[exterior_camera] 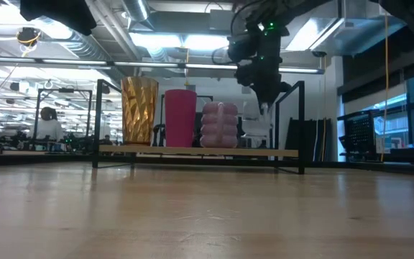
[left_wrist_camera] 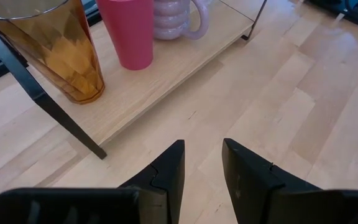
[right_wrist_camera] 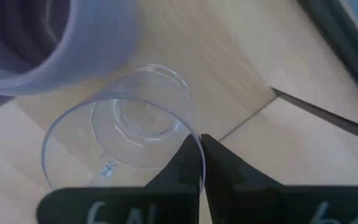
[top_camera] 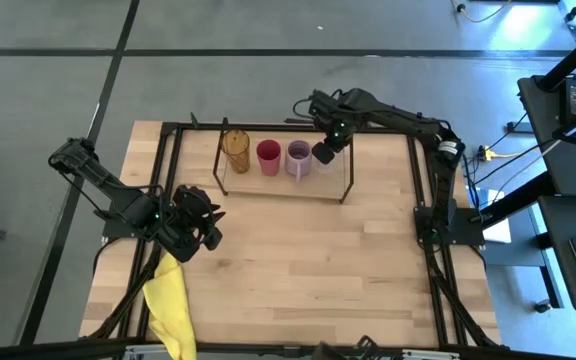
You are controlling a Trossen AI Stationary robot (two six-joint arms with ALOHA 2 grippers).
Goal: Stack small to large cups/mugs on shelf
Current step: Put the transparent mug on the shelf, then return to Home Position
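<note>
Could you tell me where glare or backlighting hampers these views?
Low view: bright ceiling lights backlight the right hand, leaving it a silhouette. High view: glare at the top right corner. Right wrist view: the clear glass is see-through and faint against the shelf.

Four vessels are standing in a row on one shelf point(top_camera: 230, 186): one amber tumbler point(top_camera: 235, 150), one red cup point(top_camera: 268, 157), one light purple mug point(top_camera: 298, 158) and one small clear glass point(right_wrist_camera: 126, 143). One yellow cloth point(top_camera: 168, 300) is lying on the one table point(top_camera: 298, 270). Two arms are showing, each carrying one gripper: the left gripper point(top_camera: 206, 218) and the right gripper point(top_camera: 326, 148).
</note>
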